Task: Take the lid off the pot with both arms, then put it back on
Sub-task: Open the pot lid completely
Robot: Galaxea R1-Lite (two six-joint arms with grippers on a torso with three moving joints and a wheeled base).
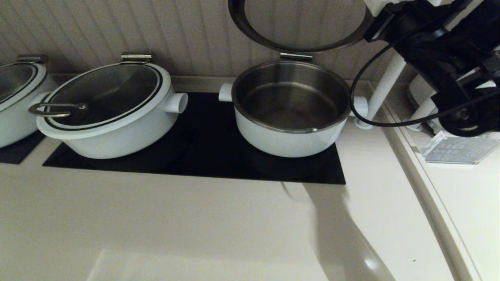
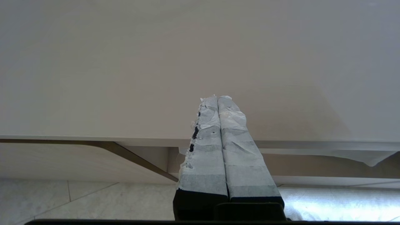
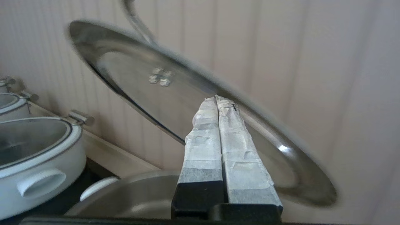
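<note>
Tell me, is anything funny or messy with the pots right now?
Nothing is spilled or broken. The odd bit: the lid stands tipped up on its hinge behind the open, empty pot, while the pot beside it is covered. The right gripper, fingers shut, is against the lid's underside. The left gripper is elsewhere, shut.

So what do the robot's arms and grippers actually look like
The right arm is black and bulky, with a white part on top and a loose black cable looping off it. Both the left gripper and right gripper have long tapered fingers wrapped in creased, frayed white tape over black bases. The left arm itself isn't in view.
</note>
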